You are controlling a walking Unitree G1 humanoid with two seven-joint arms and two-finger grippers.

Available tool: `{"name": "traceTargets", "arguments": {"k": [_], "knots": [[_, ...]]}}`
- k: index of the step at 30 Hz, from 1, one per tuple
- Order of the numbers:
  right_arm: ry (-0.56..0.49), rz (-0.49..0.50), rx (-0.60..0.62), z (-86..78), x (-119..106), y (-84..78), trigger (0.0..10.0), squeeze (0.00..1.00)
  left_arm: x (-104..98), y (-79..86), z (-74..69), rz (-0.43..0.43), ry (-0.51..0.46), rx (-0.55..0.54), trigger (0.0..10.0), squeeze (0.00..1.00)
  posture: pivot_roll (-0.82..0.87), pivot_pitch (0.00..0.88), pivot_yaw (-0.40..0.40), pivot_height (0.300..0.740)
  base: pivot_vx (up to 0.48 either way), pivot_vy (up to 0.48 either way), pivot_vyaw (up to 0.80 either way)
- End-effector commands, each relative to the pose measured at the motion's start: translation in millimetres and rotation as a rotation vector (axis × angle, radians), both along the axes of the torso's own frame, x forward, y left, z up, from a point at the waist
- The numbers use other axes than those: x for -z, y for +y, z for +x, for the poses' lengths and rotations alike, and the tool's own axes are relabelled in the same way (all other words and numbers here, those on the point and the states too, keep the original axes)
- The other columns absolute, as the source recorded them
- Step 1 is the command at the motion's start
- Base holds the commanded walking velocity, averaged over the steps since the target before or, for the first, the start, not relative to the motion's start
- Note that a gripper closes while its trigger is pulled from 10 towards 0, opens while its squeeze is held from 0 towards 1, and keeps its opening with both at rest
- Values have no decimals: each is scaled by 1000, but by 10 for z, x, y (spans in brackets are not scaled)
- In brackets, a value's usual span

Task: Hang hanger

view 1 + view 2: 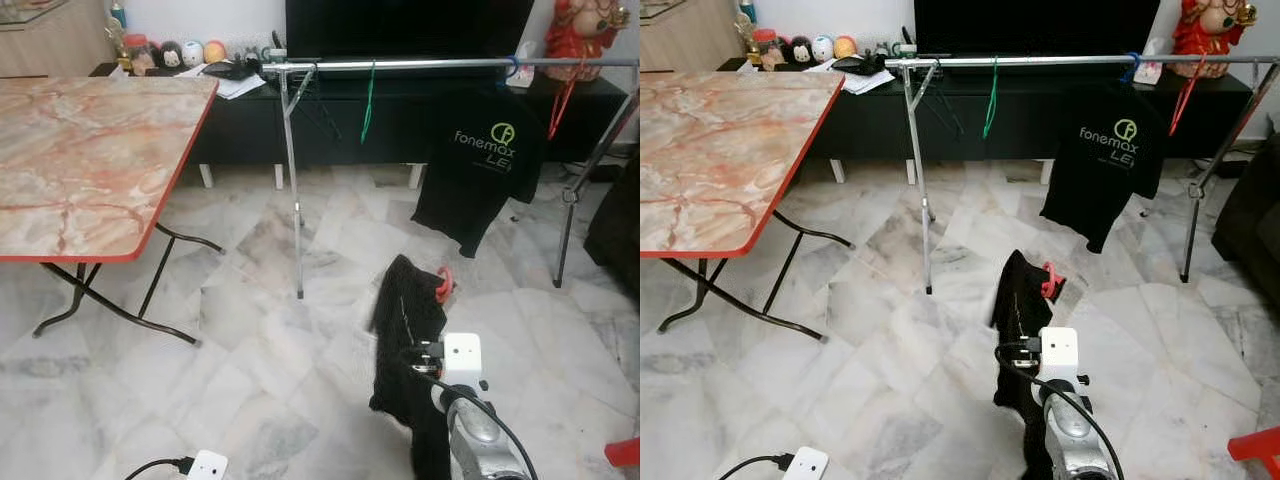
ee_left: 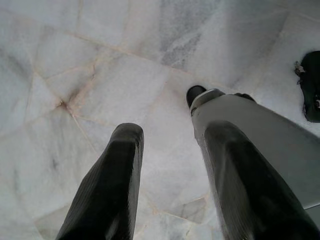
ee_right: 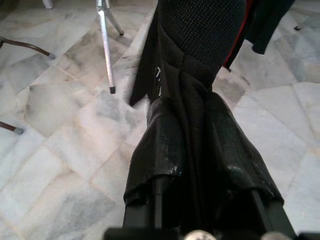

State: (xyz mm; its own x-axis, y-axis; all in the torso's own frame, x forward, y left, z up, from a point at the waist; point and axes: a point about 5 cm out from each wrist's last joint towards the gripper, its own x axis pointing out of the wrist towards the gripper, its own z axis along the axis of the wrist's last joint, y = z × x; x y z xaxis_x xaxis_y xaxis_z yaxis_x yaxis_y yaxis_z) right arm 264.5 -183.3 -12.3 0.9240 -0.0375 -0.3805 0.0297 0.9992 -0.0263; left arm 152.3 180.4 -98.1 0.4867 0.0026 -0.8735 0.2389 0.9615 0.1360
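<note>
A pale marble floor [image 1: 250, 380] spreads across the room. On it at the left stands a folding worktop [image 1: 90, 160] with a pink marbled top and a red edge. Across the back runs a silver clothes rail [image 1: 400, 65] on thin metal legs, in front of a low black TV cabinet [image 1: 330, 120]. From the rail hang a black T-shirt [image 1: 480, 165] with a green logo, an empty green hanger [image 1: 368, 105] near the middle and an empty red hanger [image 1: 562, 105] near its right end.

In front of the rail, well apart from it, the right end effector [image 3: 192, 150] holds up a black garment [image 1: 405, 340] on a red hanger [image 1: 443, 285], whose hook shows at the top of the cloth. The head views show the silver arm, the cloth and the red hook, while the right wrist view shows the two black fingers [image 3: 150, 155] clenched on the bunched cloth, with a thin red line along the garment's edge.

The left end effector [image 2: 170, 150] appears in its wrist view with its fingers spread apart and holding nothing, pointing down at the floor.

The left arm's white camera housing [image 1: 207, 466] with a black cable shows above the floor near the bottom edge.
</note>
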Motion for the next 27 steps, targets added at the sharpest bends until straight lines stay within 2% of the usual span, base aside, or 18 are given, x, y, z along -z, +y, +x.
{"name": "traceTargets", "arguments": {"k": [1,27], "knots": [[-53,-9,9,62,-90,-35,10000,0,47,-42,-110,-5,43,25,10000,0,-126,0,0,740,0,0,0],[-52,-17,0,61,-87,-10,10000,0,49,-48,-112,-8,46,24,10000,0,-120,0,2,740,0,0,0]]}}
